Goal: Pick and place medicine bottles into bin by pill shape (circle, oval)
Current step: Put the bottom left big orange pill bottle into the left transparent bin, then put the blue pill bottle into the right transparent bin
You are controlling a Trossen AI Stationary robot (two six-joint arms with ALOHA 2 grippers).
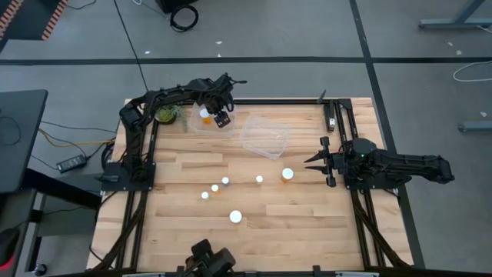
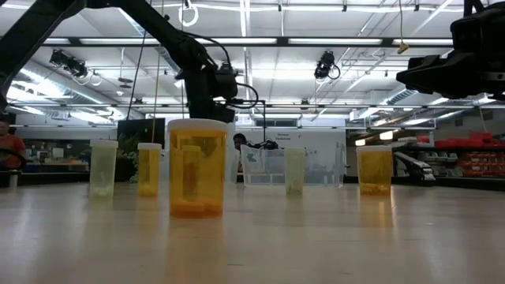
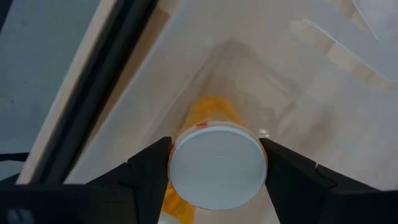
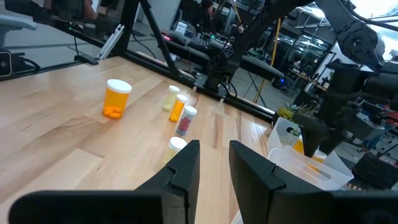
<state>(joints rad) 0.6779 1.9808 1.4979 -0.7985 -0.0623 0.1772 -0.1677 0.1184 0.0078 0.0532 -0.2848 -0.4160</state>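
My left gripper (image 1: 221, 117) is at the far left of the table, over a clear plastic bin (image 1: 201, 125). It is shut on an orange pill bottle with a white cap (image 3: 217, 165). My right gripper (image 1: 317, 162) waits open and empty at the right, level above the table. Several orange and clear bottles stand upright on their bases on the wood: a bigger one (image 1: 287, 174) nearest my right gripper, small ones (image 1: 259, 179) (image 1: 225, 181) in a row, and a bigger one (image 1: 236, 217) nearer the front. In the low view that front bottle (image 2: 197, 170) fills the foreground. My left gripper pinches the rim of the bottle's white cap (image 3: 180, 163) between its two fingers (image 3: 149, 165), one on each side. The fingers come from above, pointing down into the bin. The bottle is upright, cap up, with its orange body (image 3: 208, 109) below the cap. Whether its base touches the bin floor I cannot tell.
A second clear bin (image 1: 265, 137) lies tilted to the right of the first. A green plant-like object (image 1: 167, 115) sits at the far left corner. Black frame rails (image 1: 146, 154) run along the table's left and right sides. Bare wood lies between the bottles and the near edge.
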